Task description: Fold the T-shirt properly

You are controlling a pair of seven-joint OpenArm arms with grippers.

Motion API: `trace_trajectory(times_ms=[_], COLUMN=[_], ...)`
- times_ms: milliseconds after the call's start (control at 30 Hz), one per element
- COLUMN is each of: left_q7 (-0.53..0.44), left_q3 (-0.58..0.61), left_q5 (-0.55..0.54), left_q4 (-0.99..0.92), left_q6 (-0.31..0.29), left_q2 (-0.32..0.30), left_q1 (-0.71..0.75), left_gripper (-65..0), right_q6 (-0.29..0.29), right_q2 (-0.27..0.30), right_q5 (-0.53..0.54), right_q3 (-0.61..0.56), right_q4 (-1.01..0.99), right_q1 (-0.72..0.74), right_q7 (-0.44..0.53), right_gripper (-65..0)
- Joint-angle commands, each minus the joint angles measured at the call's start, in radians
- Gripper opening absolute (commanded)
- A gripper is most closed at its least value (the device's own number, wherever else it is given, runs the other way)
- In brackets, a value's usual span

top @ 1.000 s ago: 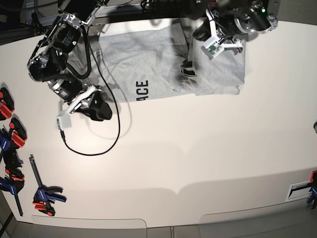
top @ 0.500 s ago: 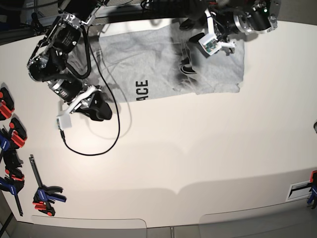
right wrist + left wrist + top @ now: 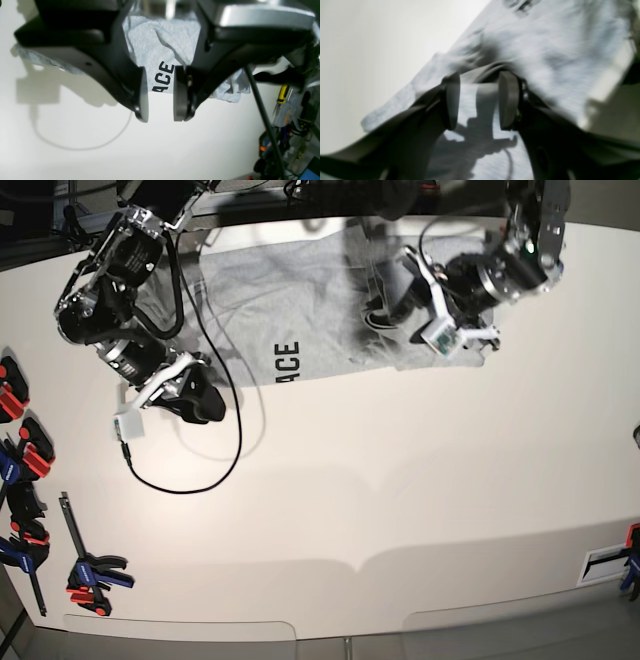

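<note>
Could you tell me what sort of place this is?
Probably a robotics workshop: two robot arms over a white table, with bar clamps and a yellow-handled screwdriver along its edges.

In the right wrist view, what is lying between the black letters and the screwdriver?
Part of the shirt, and a black cable crossing over; right wrist view.

Bare tabletop (image 3: 350, 500) below the shirt (image 3: 320, 310), unobstructed in base view.

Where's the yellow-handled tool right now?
In the right wrist view, the yellow-handled tool is at the far right, just beyond the black cable.
</note>
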Motion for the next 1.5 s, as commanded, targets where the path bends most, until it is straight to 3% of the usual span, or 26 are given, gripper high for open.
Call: trace_trajectory(times_ms=[0,133,333,500,633,867,1133,1267,1467], left_q7=[-0.023,-0.008,0.039,0.146,0.229,0.232,0.184,0.183,0.183], left_q3=[-0.005,-0.005,-0.004,-0.004,-0.004,-0.004,-0.004,-0.004,-0.004], left_q5=[-0.025,-0.083,-0.132,-0.146,-0.219,-0.273,-0.216,-0.219,-0.219], left_q4=[-0.026,-0.162,-0.196,-0.233,-0.274,-0.285,-0.285,-0.285,-0.285], left_q6=[-0.003,-0.004,-0.005,-0.004,-0.009,-0.026,-0.026,-0.026,-0.026], left_q2=[-0.008,-0.008,-0.006,-0.006,-0.006,-0.006,0.009,0.036,0.07], left_q1=[-0.037,-0.148,-0.221,-0.221,-0.22,-0.204,-0.205,-0.207,-0.211], left_gripper=[-43.2,-43.3,-43.3,-43.3,-43.3,-43.5,-43.6,-56.7,-65.0], right_q6=[0.013,0.014,0.014,0.014,0.014,0.014,0.014,0.014,0.014], right_q2=[0.003,0.002,0.002,-0.003,-0.003,-0.003,-0.003,-0.003,-0.003], right_q5=[0.031,0.031,0.027,0.027,0.027,0.027,0.027,0.027,0.027], right_q3=[-0.002,-0.002,-0.002,-0.002,-0.002,-0.002,-0.002,-0.002,-0.002], right_q4=[0.018,0.018,0.018,0.018,0.018,0.018,0.018,0.018,0.018], right_q1=[0.016,0.016,0.016,0.016,0.016,0.016,0.016,0.016,0.016], right_q7=[0.023,0.022,0.022,0.022,0.022,0.021,0.022,0.022,0.022], right_gripper=[-49.0,-49.0,-49.0,-49.0,-49.0,-49.0,-49.0,-49.0,-49.0])
